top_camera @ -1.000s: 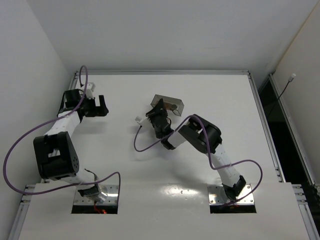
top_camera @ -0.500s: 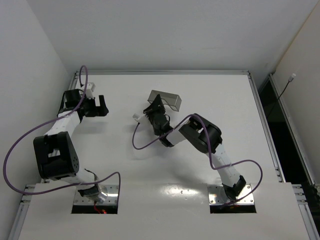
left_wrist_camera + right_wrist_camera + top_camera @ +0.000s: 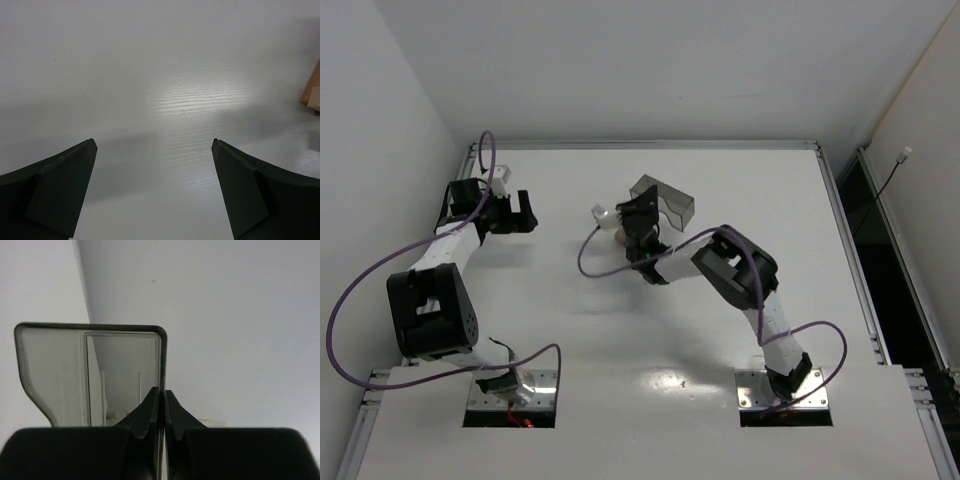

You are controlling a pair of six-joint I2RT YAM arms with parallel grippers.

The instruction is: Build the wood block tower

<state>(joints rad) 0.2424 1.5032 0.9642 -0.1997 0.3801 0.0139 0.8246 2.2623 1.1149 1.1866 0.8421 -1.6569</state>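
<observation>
My right gripper (image 3: pixel 644 207) is shut on the thin wall of the translucent grey plastic bin (image 3: pixel 670 203) and holds it tilted off the table. In the right wrist view the fingers (image 3: pixel 160 392) pinch the bin's edge (image 3: pixel 161 355), and the bin looks empty inside. A bit of tan wood block (image 3: pixel 618 237) shows on the table under that wrist. Tan wood also peeks in at the right edge of the left wrist view. My left gripper (image 3: pixel 510 213) is open and empty over bare table at the far left (image 3: pixel 154 142). No tower is in view.
A purple cable (image 3: pixel 590 262) loops from the right wrist over the table's middle. The table's raised rim (image 3: pixel 650 146) runs along the back, and a wall stands close on the left.
My right gripper has swung the bin away from me and tipped it up. The brown blocks seen in the bin no longer show there. The left arm has not moved.
</observation>
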